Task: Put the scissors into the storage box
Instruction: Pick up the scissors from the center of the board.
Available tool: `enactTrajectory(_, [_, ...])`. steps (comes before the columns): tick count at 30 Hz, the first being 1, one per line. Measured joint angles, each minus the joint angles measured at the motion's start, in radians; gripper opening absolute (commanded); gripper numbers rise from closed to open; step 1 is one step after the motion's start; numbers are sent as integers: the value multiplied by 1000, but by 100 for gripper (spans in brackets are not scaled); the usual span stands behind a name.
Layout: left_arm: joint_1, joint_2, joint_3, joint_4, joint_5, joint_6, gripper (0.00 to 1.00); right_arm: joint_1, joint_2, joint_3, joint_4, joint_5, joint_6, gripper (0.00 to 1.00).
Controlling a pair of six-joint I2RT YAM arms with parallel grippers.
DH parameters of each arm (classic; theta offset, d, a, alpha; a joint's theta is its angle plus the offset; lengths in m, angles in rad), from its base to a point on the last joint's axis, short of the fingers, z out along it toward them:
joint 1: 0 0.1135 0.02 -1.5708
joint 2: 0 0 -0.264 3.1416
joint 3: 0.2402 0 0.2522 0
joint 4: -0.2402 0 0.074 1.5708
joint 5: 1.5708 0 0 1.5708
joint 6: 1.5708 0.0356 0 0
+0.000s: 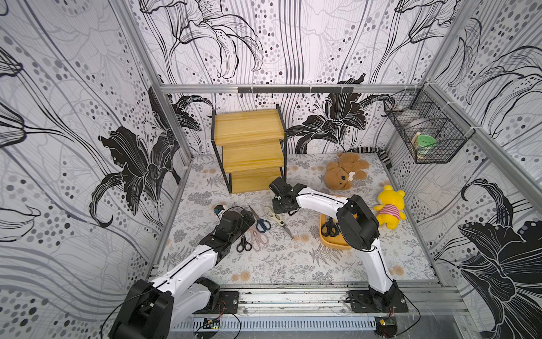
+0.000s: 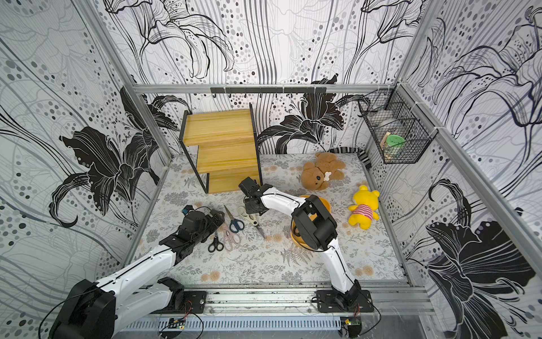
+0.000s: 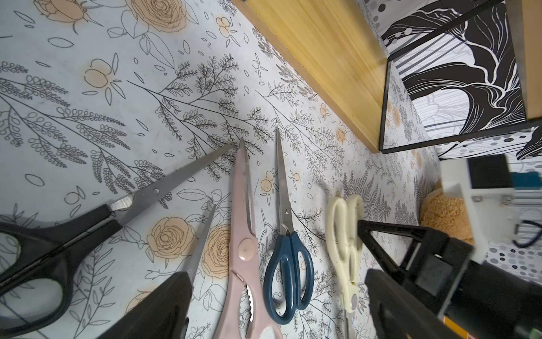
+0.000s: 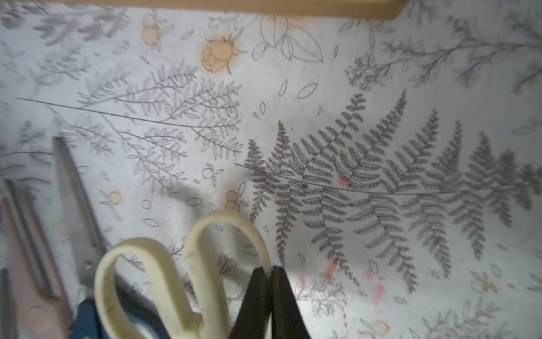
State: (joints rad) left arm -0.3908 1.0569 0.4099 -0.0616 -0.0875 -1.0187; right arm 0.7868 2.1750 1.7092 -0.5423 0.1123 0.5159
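Several scissors lie on the floral table. The cream kitchen shears [image 1: 275,217] [image 4: 202,264] have one handle loop pinched between the tips of my right gripper [image 4: 271,269], which is shut on it low over the table [image 1: 282,206]. Beside them lie blue-handled scissors [image 1: 262,224] [image 3: 289,273], a pale pink pair [image 1: 258,239] [image 3: 243,234] and a black-handled pair [image 1: 243,245] [image 3: 55,243]. My left gripper [image 3: 275,278] [image 1: 245,218] hovers open above the pink and blue pairs. The yellow-orange storage box [image 1: 334,243] [image 2: 295,238] holds black-handled scissors [image 1: 330,227], partly hidden by my right arm.
A tiered wooden shelf [image 1: 249,146] stands at the back, just behind my right gripper. A brown teddy [image 1: 343,174] and a yellow bear [image 1: 390,207] lie at the right. A black wire basket [image 1: 425,132] hangs on the right wall.
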Motion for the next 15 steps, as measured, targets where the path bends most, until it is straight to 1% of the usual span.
enactTrajectory(7, [0,37,26,1,27,7,97,-6,-185,-51,6,11,0,0])
enactTrajectory(11, [0,63,42,2,48,17,97,-27,-298,-137,5,38,6,0])
enactTrajectory(15, [0,87,64,0,72,33,97,-91,-402,-260,5,67,26,0])
